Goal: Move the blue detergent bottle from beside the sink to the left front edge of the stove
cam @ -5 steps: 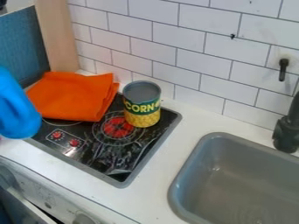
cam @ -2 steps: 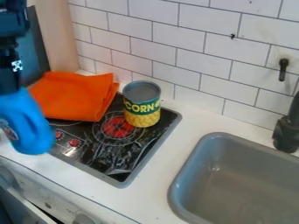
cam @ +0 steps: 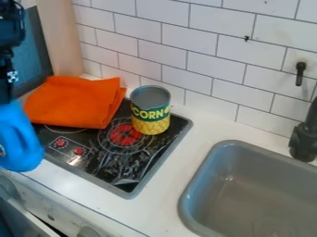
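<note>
Hand: the black hand is at the left edge of the view, closed on the top of the blue bottle; the exact width of its opening cannot be told.
Bottle: directly below the hand, hanging upright with a slight tilt; its looped handle is at the side, and its left part is cut off by the view's edge.
Cloth: orange cloth, right of the hand, folded, lying partly on the toy stove.
Can: tin can with a green and yellow label, farther right of the hand than the cloth, upright on the stove.
Stove: right of and below the hand, black top with a grey rim, set on the white counter; two red knobs are printed or mounted on it, which cannot be told.
Sink: grey basin, well apart from the hand, at the lower right.
Tap: black tap, far right of the hand, beside the basin.
Wall: white tiles, right of the hand, behind the stove.
</note>
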You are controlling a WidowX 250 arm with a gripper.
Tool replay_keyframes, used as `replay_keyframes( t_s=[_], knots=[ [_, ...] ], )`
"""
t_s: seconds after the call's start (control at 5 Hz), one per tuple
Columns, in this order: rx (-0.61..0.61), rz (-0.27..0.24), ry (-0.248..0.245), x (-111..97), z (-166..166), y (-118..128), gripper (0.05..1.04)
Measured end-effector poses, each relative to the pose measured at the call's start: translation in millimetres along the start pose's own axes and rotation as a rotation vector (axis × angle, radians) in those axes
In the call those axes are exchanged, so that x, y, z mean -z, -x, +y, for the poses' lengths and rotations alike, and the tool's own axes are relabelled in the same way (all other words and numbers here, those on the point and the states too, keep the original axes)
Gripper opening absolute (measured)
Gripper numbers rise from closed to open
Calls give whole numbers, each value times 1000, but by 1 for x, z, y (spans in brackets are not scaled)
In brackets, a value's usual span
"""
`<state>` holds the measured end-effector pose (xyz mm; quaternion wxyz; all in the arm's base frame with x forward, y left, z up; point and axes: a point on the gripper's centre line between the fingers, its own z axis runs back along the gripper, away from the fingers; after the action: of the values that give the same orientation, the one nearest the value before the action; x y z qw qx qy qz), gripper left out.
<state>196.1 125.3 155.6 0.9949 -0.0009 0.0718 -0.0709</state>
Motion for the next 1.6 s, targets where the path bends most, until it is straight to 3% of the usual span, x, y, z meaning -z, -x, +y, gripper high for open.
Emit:
replay_keyframes(
  t_s=[0.4,0.6,1.0,1.2,1.4,1.6],
  knots=[
    [-71,-33,-31,4,6,-8,491],
    [-59,-19,-24,4,10,-11,491],
    [-79,50,17,25,17,-3,491],
    [-77,40,10,28,18,-4,491],
    [-75,48,15,29,18,-5,579],
    [-70,67,40,32,17,-8,871]
  ],
)
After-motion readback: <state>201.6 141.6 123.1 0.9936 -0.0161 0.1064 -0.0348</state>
